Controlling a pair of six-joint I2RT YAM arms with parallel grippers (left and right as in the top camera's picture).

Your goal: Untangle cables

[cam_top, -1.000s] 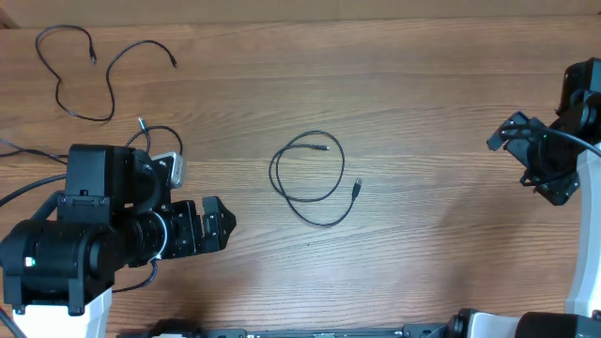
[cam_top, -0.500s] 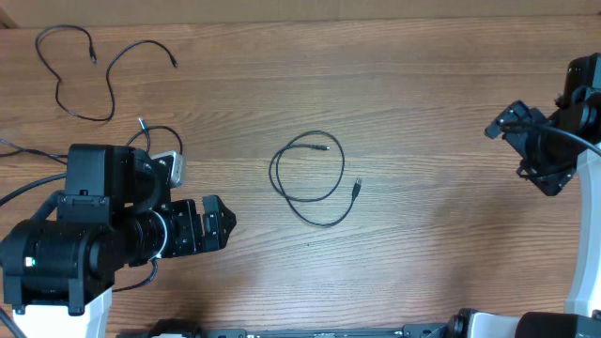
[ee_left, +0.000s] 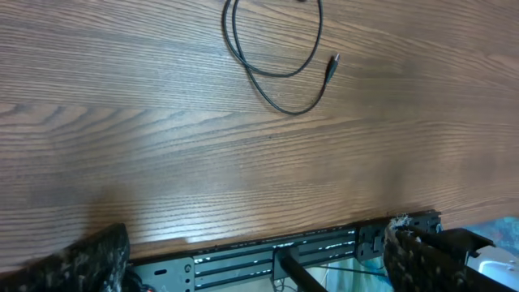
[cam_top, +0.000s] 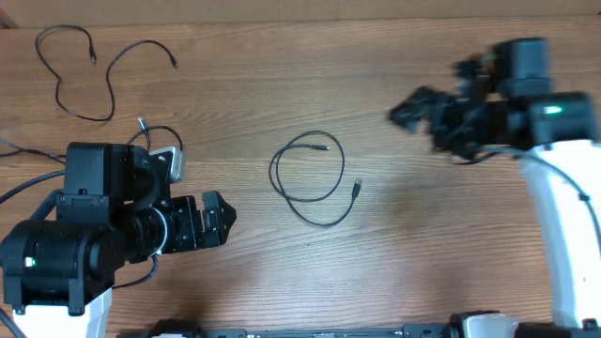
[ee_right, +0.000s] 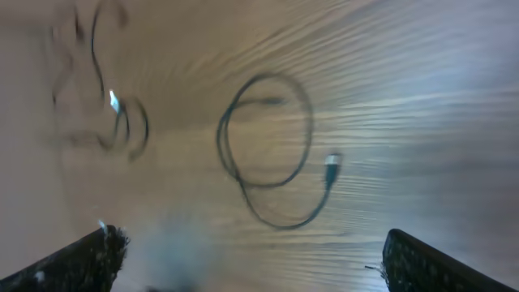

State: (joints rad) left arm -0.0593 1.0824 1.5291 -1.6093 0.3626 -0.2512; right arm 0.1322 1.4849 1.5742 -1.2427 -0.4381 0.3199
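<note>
Centrally, one looped cable [cam_top: 272,175] lies untouched on the table [cam_top: 423,246]

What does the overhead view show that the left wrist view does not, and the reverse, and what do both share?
Overhead only: the right gripper, open, a wavy cable at the far left corner, and a third cable partly under the left arm. Left wrist only: the area beyond the black rail along the near edge of the table. Both: the rail and the looped cable in the middle.
</note>
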